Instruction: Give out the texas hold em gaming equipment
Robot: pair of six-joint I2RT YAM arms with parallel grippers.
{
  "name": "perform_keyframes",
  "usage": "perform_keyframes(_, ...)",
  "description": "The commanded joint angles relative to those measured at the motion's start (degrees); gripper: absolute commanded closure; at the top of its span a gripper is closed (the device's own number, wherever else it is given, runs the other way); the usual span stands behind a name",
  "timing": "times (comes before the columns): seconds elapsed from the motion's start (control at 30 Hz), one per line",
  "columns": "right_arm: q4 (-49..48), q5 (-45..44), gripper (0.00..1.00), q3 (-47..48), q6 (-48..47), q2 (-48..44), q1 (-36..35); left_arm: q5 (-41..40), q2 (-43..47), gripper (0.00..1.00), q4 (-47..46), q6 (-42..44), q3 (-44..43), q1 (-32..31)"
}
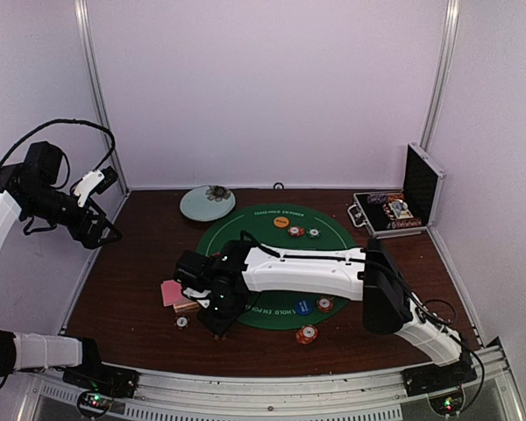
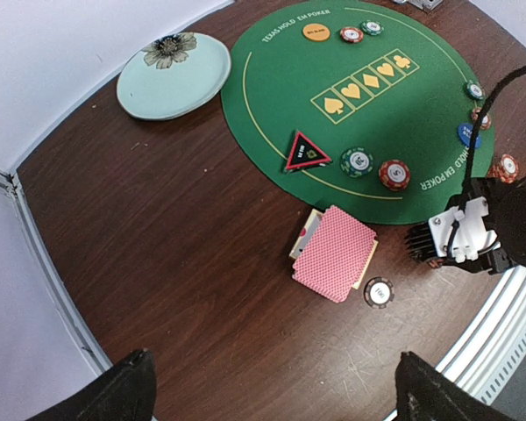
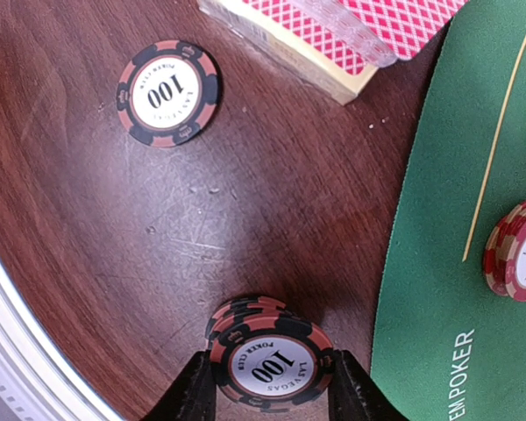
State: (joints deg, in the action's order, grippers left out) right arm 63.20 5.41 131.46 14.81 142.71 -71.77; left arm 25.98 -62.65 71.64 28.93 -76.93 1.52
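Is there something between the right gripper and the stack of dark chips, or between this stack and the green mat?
Nothing visible. The fingers of the right gripper sit on both sides of the stack of dark chips. Only bare wood separates it from the green mat; the card deck and single dark chip lie aside.

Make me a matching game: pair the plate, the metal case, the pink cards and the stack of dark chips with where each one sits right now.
Things:
1. plate
2. metal case
3. pink cards
4. stack of dark chips

Places:
A. between the right arm's fingers
B. on the bare table, by the near left edge of the green mat
C. far right corner, lid open
D. far side, just left of the green mat

Pairs: 1-D, 2-C, 3-B, 4-A.
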Motion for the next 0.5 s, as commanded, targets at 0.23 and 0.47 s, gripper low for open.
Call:
perform_keyframes(0.23,1.7,-1.4,0.71,3.8,0.0,-1.7,-0.2,0.2,0.7,0.03,-0.1,0.7,-0.3,0.4)
perform_keyframes(0.47,2.4,-2.1,0.74,6.0,0.7,-4.7,0.2,0.0,0.8,0.02,-0.2,0.7,-0.5,0.4)
